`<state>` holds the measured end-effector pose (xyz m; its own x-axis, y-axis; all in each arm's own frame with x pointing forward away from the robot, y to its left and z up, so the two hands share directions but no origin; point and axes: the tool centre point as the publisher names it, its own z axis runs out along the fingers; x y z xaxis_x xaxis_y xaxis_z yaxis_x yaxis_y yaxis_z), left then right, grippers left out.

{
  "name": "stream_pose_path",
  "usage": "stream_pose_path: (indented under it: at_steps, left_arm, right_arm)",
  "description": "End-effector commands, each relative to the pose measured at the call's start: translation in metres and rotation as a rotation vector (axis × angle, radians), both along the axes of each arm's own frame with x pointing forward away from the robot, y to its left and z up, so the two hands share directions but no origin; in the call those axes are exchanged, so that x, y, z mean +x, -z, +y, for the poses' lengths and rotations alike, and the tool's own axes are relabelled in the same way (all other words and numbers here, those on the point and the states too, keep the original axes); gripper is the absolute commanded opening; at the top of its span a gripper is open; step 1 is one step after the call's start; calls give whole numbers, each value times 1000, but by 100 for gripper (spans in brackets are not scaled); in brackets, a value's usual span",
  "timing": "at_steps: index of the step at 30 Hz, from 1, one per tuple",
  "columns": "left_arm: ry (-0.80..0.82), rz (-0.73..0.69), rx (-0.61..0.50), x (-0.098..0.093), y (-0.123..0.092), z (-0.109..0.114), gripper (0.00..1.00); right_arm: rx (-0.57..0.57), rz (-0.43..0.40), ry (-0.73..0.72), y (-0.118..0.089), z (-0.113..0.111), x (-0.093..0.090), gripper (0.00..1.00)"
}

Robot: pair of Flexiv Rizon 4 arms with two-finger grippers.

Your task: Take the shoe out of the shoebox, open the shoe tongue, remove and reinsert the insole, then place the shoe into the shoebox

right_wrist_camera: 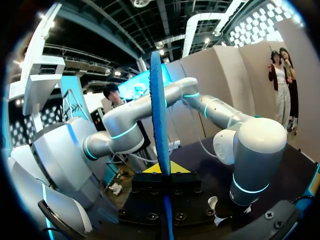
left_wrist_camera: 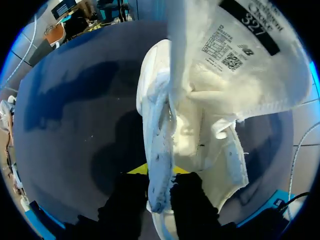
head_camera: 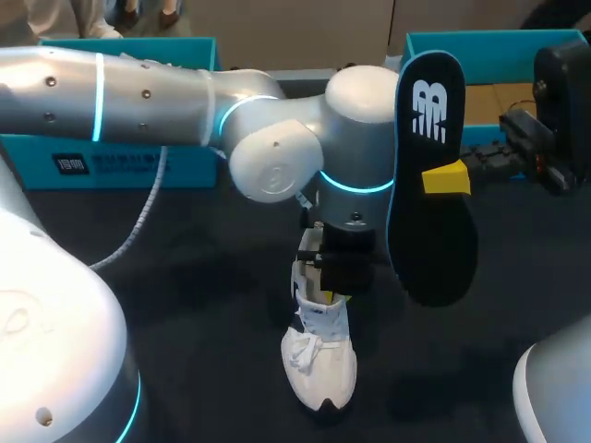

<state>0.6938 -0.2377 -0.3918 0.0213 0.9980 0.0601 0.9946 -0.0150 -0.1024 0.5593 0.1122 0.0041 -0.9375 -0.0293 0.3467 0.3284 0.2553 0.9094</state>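
Shoe (head_camera: 319, 365) and insole (head_camera: 432, 185) were apart. The insole was out, so the step in hand was judged to be putting it back in. The right gripper (head_camera: 446, 178) was clamped on the insole at about mid-length and held it upright in the air, well above the table (head_camera: 185, 305). To do the step well, it would need to tip the insole down until the toe end pointed into the shoe's mouth. It should then slide the insole along the footbed rather than press it flat from above, since so thin a piece would likely buckle at the toe. The left gripper (head_camera: 325, 293) was pinched narrow on the side wall of the collar, with a finger on either side of it in the left wrist view. Its job would be to hold the shoe steady and the opening wide, as a slip there could let the shoe skid on the dark table top. The tongue (left_wrist_camera: 250, 65) stood lifted out of the way with its label side showing, which left the mouth clear. The shoe was a white lace-up trainer that appeared to rest on its sole on the table, toe toward the robot and heel under the left gripper. The insole was black with a white logo and a blue edge, and looked very thin edge-on from the right wrist. A teal shoebox (head_camera: 499, 46) stood open at the table's far right, and another teal box (head_camera: 111, 157) stood at the far left.
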Motion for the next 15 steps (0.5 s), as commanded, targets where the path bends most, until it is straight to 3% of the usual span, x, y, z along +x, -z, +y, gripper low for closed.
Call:
stream_pose_path:
  at_steps: [1,2,3,15]
  left_arm:
    - [-10,-8,10,2,2,-8,87]
    - [-14,-14,-7,2,-1,-7,97]
    - [-17,-17,-30,2,-6,-5,100]
    - [-83,-82,-366,14,-104,35,100]
  right_arm:
    - [0,0,-2,1,2,2,0]
    - [0,0,-2,1,2,2,0]
    - [0,0,-2,1,2,2,0]
    - [0,0,-2,1,2,2,0]
